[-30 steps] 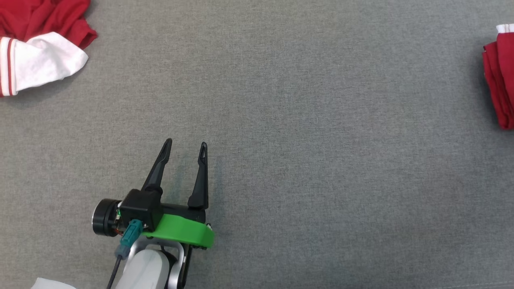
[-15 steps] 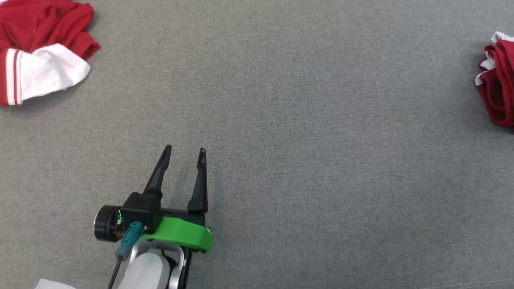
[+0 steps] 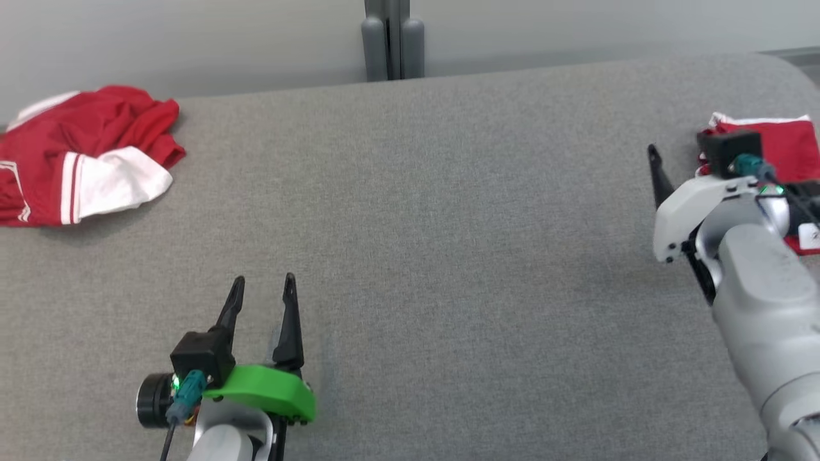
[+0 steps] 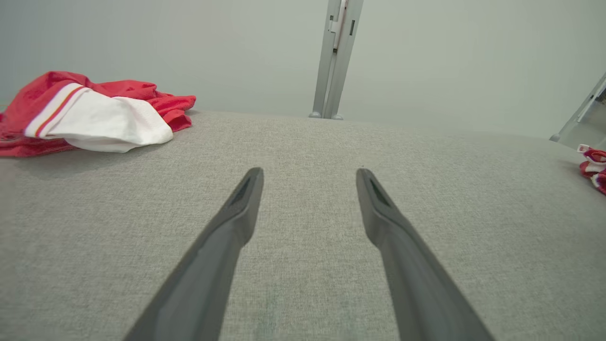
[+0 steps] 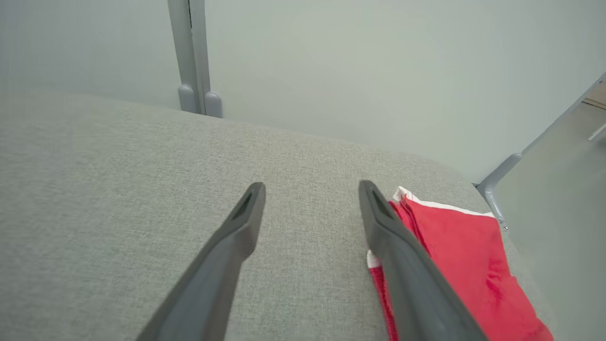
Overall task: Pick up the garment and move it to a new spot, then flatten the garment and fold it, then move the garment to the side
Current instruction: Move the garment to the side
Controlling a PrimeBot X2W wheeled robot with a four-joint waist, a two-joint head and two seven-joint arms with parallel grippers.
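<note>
A folded red garment (image 3: 785,144) with white trim lies flat at the table's far right corner. My right gripper (image 5: 311,187) hovers open just left of it, its right finger over the garment's (image 5: 454,255) left edge and nothing between the jaws. In the head view one dark finger (image 3: 658,173) sticks out beside the pale forearm. My left gripper (image 3: 264,279) stands open over bare grey cloth at the lower left, holding nothing, as the left wrist view (image 4: 310,173) confirms.
A crumpled red and white garment (image 3: 83,160) lies at the far left, also seen from the left wrist (image 4: 90,111). A grey post (image 3: 392,38) stands behind the table's far edge, against a pale wall. The grey table (image 3: 448,256) stretches between the arms.
The head camera has tilted up, bringing the far edge and wall into the picture. My right arm has come into view beside the folded garment. The left gripper stays open.
</note>
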